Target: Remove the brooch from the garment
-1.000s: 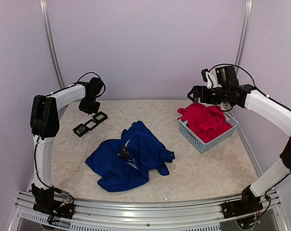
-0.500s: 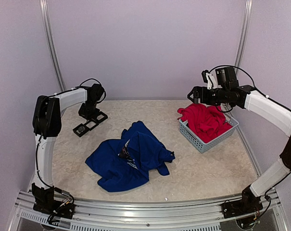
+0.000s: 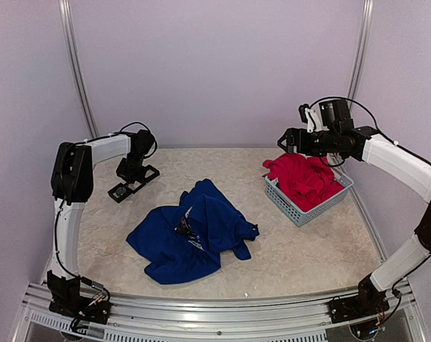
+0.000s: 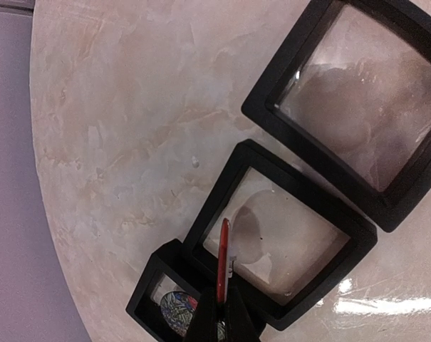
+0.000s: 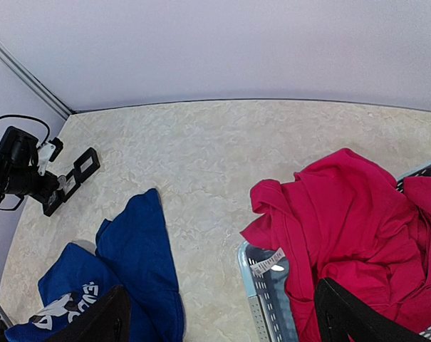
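Note:
The royal-blue T-shirt (image 3: 194, 231) lies crumpled in the middle of the table, its white-lettered print partly showing; it also shows in the right wrist view (image 5: 130, 256). My left gripper (image 3: 130, 173) is at the far left over three black display boxes (image 3: 133, 183). In the left wrist view it (image 4: 223, 303) is shut on a thin red brooch (image 4: 223, 256), seen edge-on above the middle box (image 4: 311, 189). My right gripper (image 3: 283, 140) is open and empty above the basket, its fingers wide apart (image 5: 222, 320).
A grey-blue basket (image 3: 300, 210) at the right holds a plain red garment (image 3: 304, 178). The smallest box (image 4: 147, 296) holds a colourful round piece (image 4: 174, 311). The largest box (image 4: 256, 107) lies beyond. The side wall is close on the left.
My left gripper has dropped lower and a little towards the near-left, down to the display boxes. The right arm and the T-shirt have not moved.

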